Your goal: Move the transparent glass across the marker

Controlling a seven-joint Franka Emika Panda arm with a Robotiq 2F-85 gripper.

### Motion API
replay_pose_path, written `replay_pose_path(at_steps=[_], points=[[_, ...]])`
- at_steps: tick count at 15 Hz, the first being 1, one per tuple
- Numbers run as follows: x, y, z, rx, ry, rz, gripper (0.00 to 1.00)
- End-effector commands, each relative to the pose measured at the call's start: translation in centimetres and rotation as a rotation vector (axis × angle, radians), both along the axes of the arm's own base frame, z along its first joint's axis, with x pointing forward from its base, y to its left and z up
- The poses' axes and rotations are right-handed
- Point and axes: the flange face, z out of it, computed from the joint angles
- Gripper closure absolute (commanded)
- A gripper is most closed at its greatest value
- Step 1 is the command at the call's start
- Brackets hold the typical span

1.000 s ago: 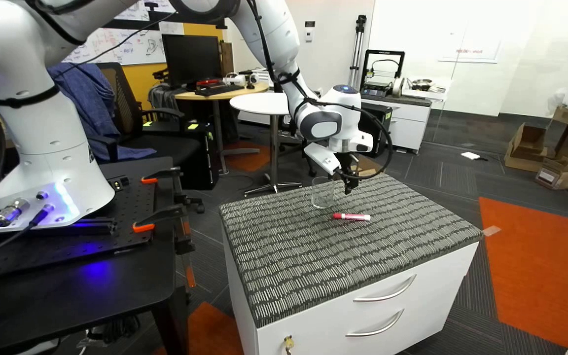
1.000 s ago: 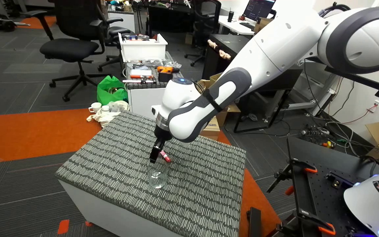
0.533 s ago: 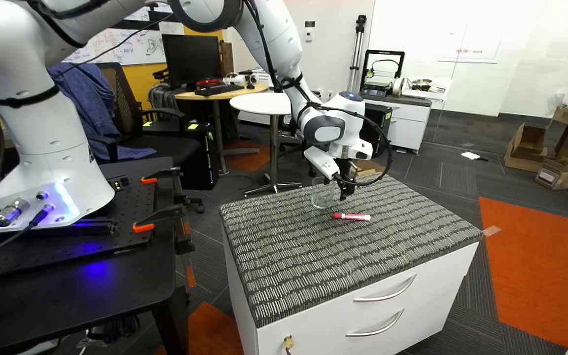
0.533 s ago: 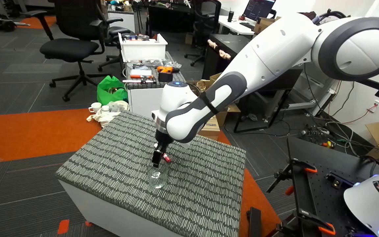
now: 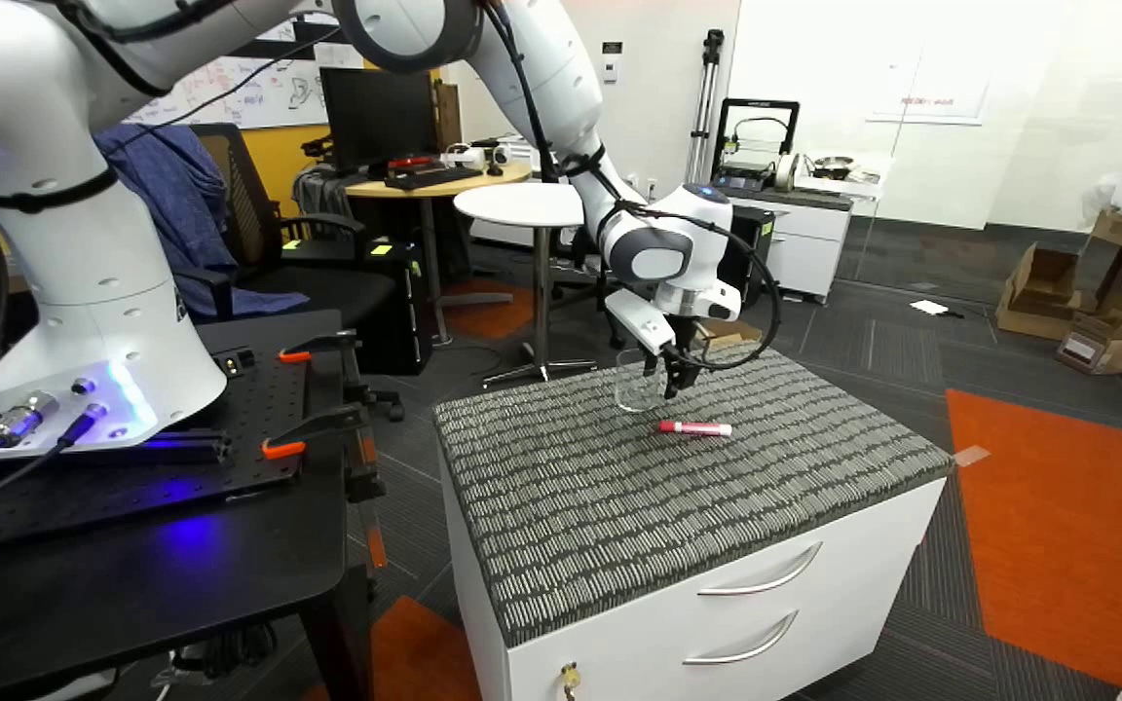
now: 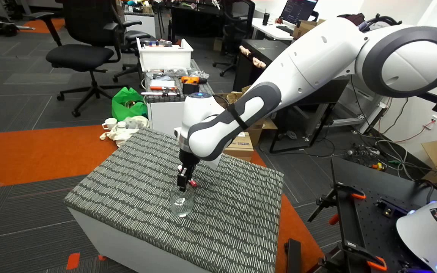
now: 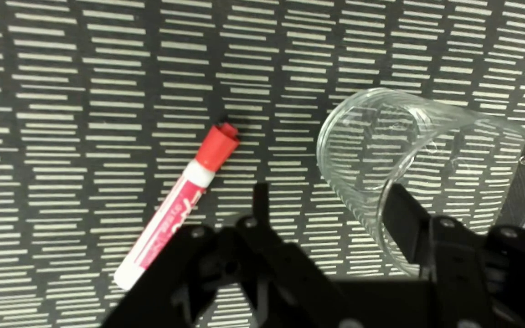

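A white robot arm (image 6: 309, 60) bends over a bench (image 5: 717, 497) with a dark, pale-striped top, its black gripper (image 7: 328, 196) hanging at the mouth of a clear drinking glass (image 7: 426, 155). The gripper's fingers (image 7: 406, 223) stand well apart: in the wrist view, one falls within the outline of the glass's mouth and the other lies outside it, with part of the glass wall between. Whether either finger touches the glass cannot be told.

The glass stands upright on the bench, toward the back edge as seen in an exterior view (image 5: 638, 394). The marker (image 7: 169, 214) — red-capped, with a white body and a pinkish-red label — lies flat on the bench near the glass but apart from it, its capped end the closer of the two. In an exterior view, the gripper hides part of the marker (image 6: 192, 183), leaving a bit of each end in sight.

Around the bench, a dark monitor (image 5: 379, 117) and a tripod (image 5: 710, 78) fill the background in an exterior view — with a black office chair (image 6: 80, 57), a green bag (image 6: 129, 106) and an orange-and-black drill (image 6: 192, 80) in an exterior view.
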Motion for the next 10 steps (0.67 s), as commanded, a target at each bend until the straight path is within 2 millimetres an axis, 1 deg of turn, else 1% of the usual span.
replay_pose_path(at_steps=[1, 5, 6, 10], points=[[0.91, 0.16, 0.30, -0.012, 0.022, -0.010, 0.66], [1.31, 0.36, 0.72, -0.008, 0.020, -0.002, 0.95], [1.43, 0.43, 0.85, -0.007, 0.018, 0.000, 1.00], [1.75, 0.78, 1.21, -0.011, 0.015, 0.009, 0.99]])
